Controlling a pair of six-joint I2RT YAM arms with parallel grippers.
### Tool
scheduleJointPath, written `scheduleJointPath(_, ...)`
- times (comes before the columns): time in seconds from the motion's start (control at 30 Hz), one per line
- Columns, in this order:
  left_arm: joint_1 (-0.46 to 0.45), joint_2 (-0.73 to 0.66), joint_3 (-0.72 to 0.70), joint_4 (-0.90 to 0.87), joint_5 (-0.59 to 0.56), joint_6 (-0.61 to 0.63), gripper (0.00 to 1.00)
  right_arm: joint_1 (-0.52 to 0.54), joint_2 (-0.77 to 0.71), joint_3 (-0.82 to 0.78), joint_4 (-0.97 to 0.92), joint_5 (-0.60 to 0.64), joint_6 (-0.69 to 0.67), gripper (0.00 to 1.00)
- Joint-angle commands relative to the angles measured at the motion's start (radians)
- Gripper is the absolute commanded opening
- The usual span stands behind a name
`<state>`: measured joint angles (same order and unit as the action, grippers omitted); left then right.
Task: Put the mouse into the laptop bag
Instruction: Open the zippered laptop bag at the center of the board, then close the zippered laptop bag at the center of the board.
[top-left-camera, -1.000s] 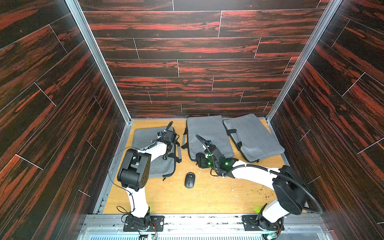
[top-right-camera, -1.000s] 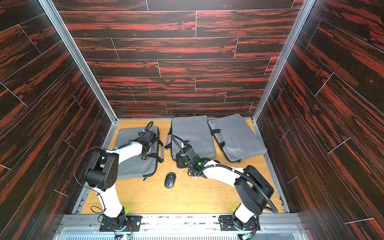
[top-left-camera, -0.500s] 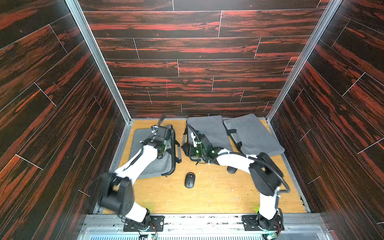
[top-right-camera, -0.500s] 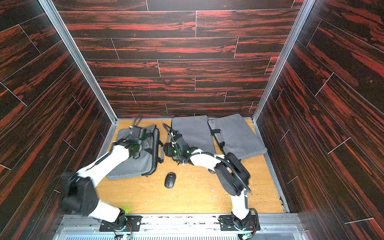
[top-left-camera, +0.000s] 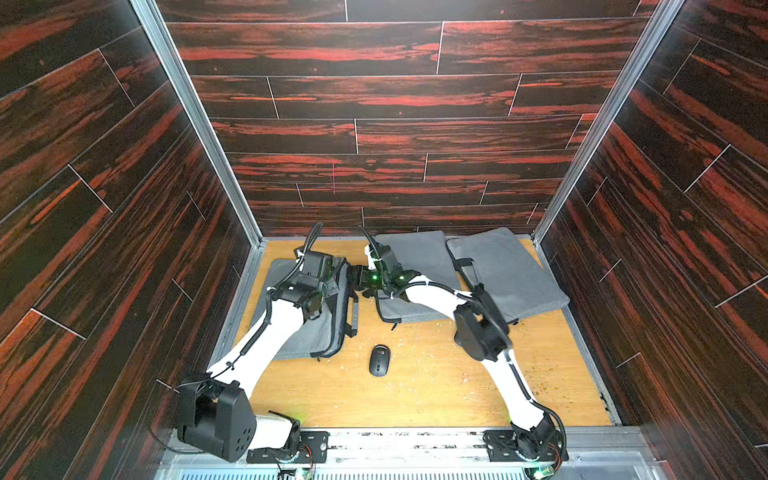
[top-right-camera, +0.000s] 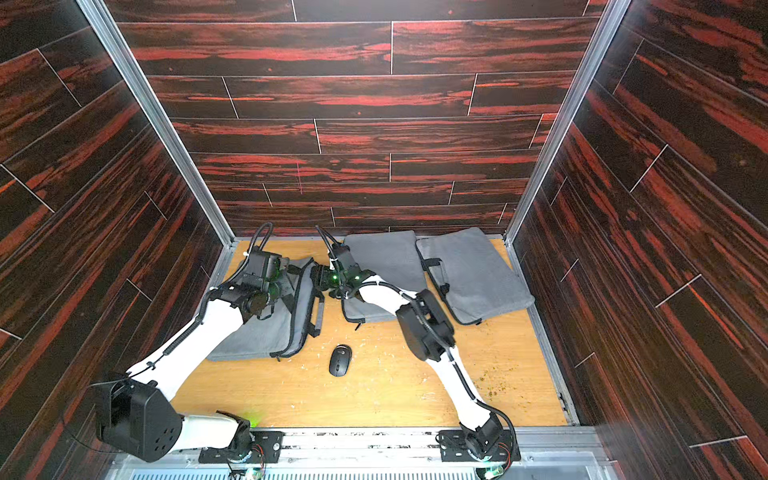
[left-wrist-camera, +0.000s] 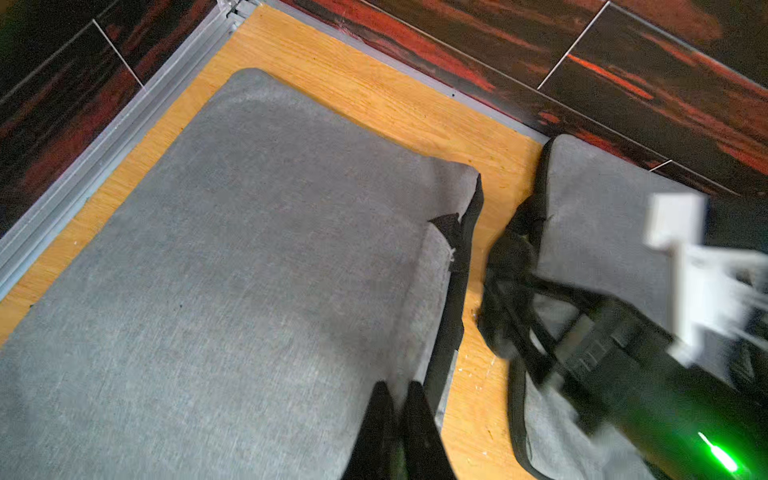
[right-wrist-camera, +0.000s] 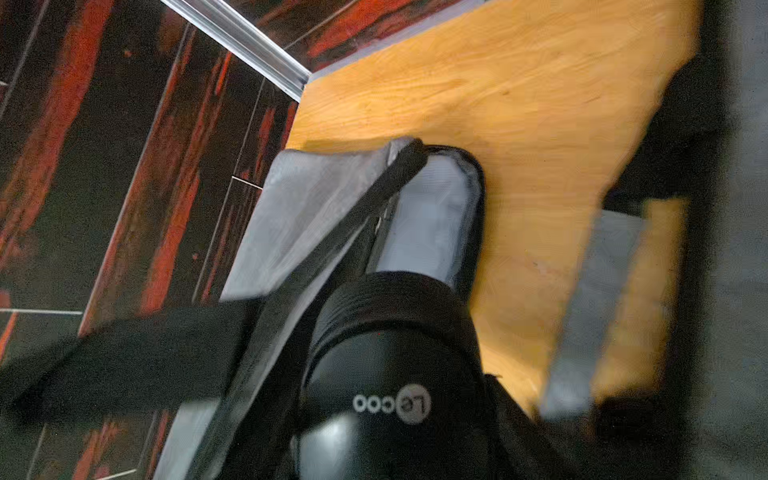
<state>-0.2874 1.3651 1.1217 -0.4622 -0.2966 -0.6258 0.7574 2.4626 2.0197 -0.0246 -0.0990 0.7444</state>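
The grey laptop bag (top-left-camera: 307, 336) lies at the left of the table, seen close in the left wrist view (left-wrist-camera: 232, 257). My left gripper (left-wrist-camera: 398, 388) is shut on its top panel beside the black zip edge. In the right wrist view that flap (right-wrist-camera: 299, 216) stands raised off the pale lining (right-wrist-camera: 428, 224). My right gripper (top-left-camera: 358, 279) is shut on a black mouse (right-wrist-camera: 390, 365) with a white logo, right at the bag's open corner. Its fingers are on either side of the mouse. Another black mouse (top-left-camera: 379, 360) lies on the wood in both top views (top-right-camera: 340, 360).
Two more grey bags lie flat at the back, one in the middle (top-left-camera: 419, 257) and one at the right (top-left-camera: 507, 270). Dark panelled walls close in three sides. Black handle straps (top-left-camera: 353, 307) trail off the left bag onto the wooden table (top-left-camera: 415, 399).
My right gripper has swung from in front of the middle bag to the left bag's inner edge. The left arm's elbow has dropped low and stretched out. The mouse on the table has not moved.
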Motion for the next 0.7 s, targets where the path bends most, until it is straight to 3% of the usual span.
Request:
scheduleJointPath(0.0, 0.002, -0.059, -0.025, 0.046, -0.014, -0.014, 0.0, 0.002, 0.122, 0.148, -0.075, -0.06, 0.059, 0.36)
scheduleJointPath(0.23, 0.002, -0.083, -0.042, 0.064, -0.006, -0.013, 0.0, 0.006, 0.272, 0.391, -0.132, -0.109, 0.105, 0.39)
scheduleJointPath(0.53, 0.002, -0.103, -0.065, 0.081, 0.011, -0.022, 0.0, 0.007, 0.328, 0.433, -0.089, -0.144, 0.144, 0.53)
scheduleJointPath(0.67, 0.002, -0.106, -0.074, 0.088, 0.017, -0.027, 0.0, 0.007, 0.34, 0.433, -0.071, -0.163, 0.161, 0.54)
